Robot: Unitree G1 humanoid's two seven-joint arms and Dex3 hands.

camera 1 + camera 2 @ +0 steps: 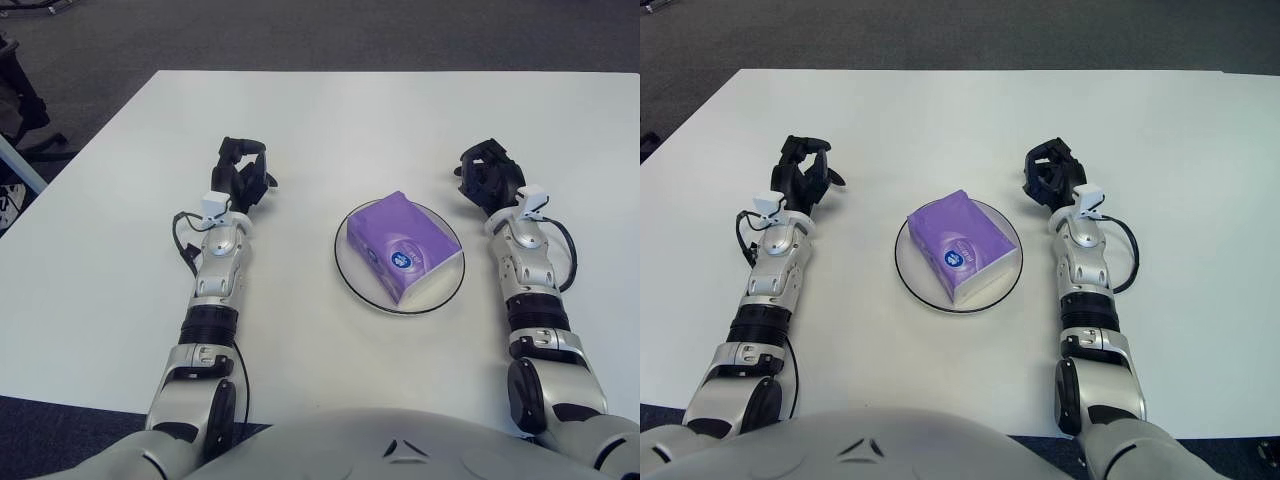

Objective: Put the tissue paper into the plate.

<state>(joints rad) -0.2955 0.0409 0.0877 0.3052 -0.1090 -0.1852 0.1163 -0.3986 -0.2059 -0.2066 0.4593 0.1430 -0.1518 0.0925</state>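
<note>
A purple tissue pack with a blue round label lies on the round white plate with a dark rim, near the middle of the white table. My right hand shows just right of the plate, apart from it, its dark fingers curled and holding nothing. My left hand shows well to the left of the plate, fingers curled too and empty. Both forearms stretch back toward the table's near edge.
The white table spreads wide behind and between the arms. Dark carpet lies beyond its far edge, and a dark chair base stands off the left corner.
</note>
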